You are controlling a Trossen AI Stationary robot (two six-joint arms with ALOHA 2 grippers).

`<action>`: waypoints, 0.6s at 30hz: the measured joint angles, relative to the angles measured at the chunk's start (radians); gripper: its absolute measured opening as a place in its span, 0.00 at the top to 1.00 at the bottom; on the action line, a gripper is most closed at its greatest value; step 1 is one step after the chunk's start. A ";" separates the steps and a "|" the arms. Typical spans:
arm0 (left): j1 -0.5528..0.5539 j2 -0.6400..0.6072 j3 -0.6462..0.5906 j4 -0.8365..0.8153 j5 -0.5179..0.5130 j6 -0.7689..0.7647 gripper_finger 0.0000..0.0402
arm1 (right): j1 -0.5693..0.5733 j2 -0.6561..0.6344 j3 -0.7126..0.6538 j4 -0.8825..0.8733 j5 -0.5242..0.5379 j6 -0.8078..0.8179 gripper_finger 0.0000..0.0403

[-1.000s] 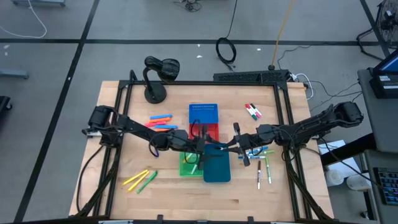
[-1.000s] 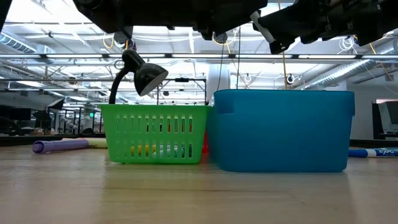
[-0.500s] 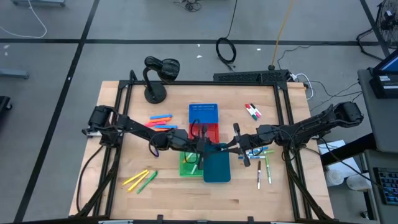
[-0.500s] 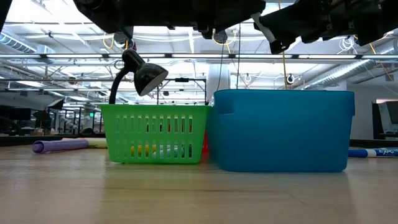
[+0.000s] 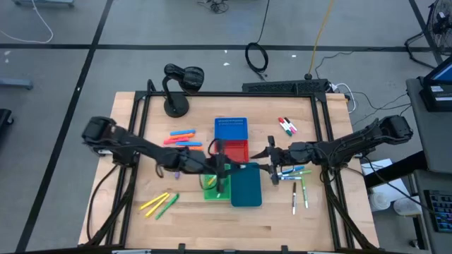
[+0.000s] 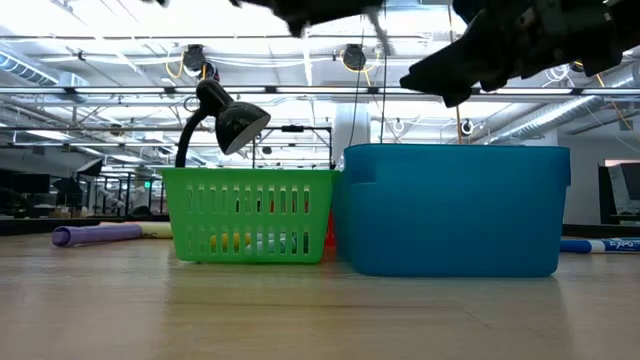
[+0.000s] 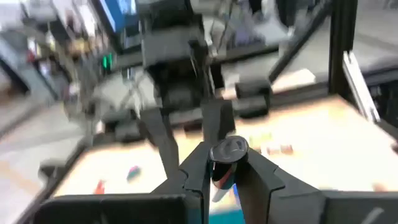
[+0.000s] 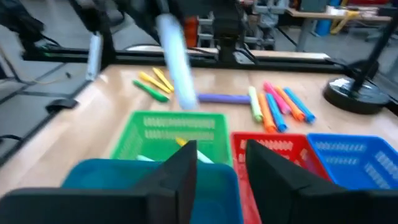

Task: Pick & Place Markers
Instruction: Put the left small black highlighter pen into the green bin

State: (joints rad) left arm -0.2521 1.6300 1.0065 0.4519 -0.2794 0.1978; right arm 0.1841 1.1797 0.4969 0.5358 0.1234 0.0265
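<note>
Left gripper (image 7: 227, 177) pinches a marker (image 7: 225, 163) over our teal bin's back edge; right gripper (image 8: 219, 163) spread beside it (no label legible).

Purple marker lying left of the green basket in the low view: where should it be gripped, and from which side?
Mid-barrel, straight from above, fingers closing across its width. The purple marker lies flat on the table, so only top and sides are free, and one end nears the highlighters. The left gripper is shut on a dark-capped marker; the right gripper is open.
</note>
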 joint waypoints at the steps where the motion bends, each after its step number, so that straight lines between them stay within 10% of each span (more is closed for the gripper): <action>1: -0.012 -0.029 0.000 -0.072 -0.025 -0.034 0.87 | 0.000 -0.002 0.000 0.000 -0.001 -0.001 0.65; 10: -0.074 -0.169 -0.013 -0.589 -0.243 -0.393 0.87 | 0.001 -0.066 0.000 -0.043 0.115 -0.012 0.58; 18: -0.051 -0.170 -0.105 -0.496 -0.216 -0.480 0.86 | 0.001 -0.161 0.000 -0.078 0.116 -0.033 0.59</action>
State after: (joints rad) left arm -0.3027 1.4605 0.9014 -0.0444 -0.4954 -0.2822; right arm 0.1848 1.0191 0.4969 0.4577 0.2394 -0.0064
